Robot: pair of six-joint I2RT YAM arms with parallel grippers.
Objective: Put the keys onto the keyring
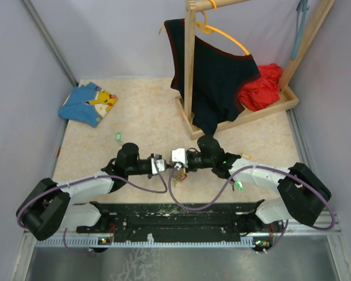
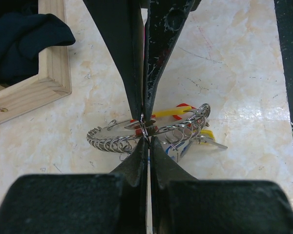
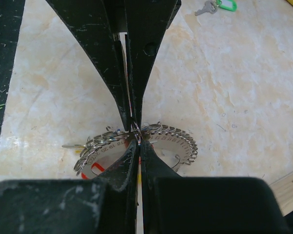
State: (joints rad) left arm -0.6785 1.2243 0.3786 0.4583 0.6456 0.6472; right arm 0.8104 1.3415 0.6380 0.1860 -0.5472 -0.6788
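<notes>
At mid-frame in the overhead view, held above the table (image 1: 146, 111): one keyring (image 1: 180, 173), a curved row of silvery rings with yellow and red bits. My left gripper (image 2: 144, 124) is closed tight, pinching one ring. My right gripper (image 3: 135, 125) is closed too, pinching a ring from the opposite side. One green-tagged key (image 1: 118, 136) lies left of centre, well apart.

You have bright, even, diffuse light across the desk (image 1: 146, 111), throwing only soft shadows. In both wrist views the dark fingers (image 2: 122, 58) blur near the lens. Mild glare whitens the pale surface beside them.
</notes>
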